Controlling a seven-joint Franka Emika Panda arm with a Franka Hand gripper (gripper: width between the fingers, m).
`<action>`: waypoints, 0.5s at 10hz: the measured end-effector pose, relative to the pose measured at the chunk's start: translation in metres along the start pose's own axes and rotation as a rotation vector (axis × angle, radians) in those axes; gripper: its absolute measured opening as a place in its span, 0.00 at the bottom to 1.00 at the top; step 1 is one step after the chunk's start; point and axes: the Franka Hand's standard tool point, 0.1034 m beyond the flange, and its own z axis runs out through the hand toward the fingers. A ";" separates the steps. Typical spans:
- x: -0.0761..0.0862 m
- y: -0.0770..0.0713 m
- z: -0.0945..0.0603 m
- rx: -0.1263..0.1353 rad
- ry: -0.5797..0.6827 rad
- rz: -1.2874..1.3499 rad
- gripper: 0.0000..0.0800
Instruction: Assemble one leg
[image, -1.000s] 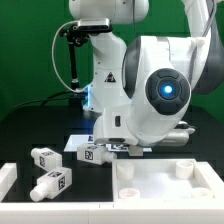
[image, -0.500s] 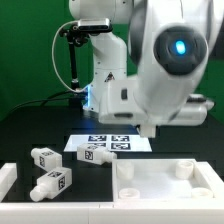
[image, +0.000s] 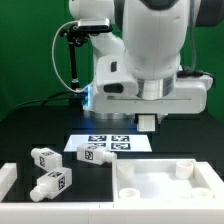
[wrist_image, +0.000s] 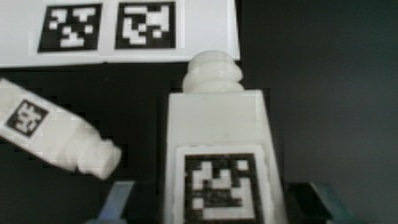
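Three white legs with marker tags lie on the black table in the exterior view: one (image: 93, 155) beside the marker board (image: 110, 143) and two (image: 45, 157) (image: 52, 183) at the exterior view's left. The white tabletop part (image: 170, 182) lies at the front right. My gripper (image: 148, 122) hangs above the board, in plain view below the arm. In the wrist view my gripper (wrist_image: 219, 203) is closed on a tagged leg (wrist_image: 222, 140). The leg's threaded tip points toward the marker board (wrist_image: 125, 30). A second leg (wrist_image: 54, 130) lies beside it.
The arm's white body (image: 150, 60) fills the upper middle of the exterior view. A white raised edge (image: 8, 178) stands at the front left. A green backdrop and a black cable (image: 58, 60) are behind.
The arm has swung and lifted: its lit blue joint rose out of view and the marker board is uncovered. The legs on the table and the tabletop part have not moved.
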 end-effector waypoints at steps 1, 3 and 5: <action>0.009 -0.011 0.000 -0.005 0.082 0.006 0.36; 0.035 -0.027 -0.048 0.009 0.221 -0.026 0.36; 0.048 -0.033 -0.077 0.016 0.362 -0.026 0.36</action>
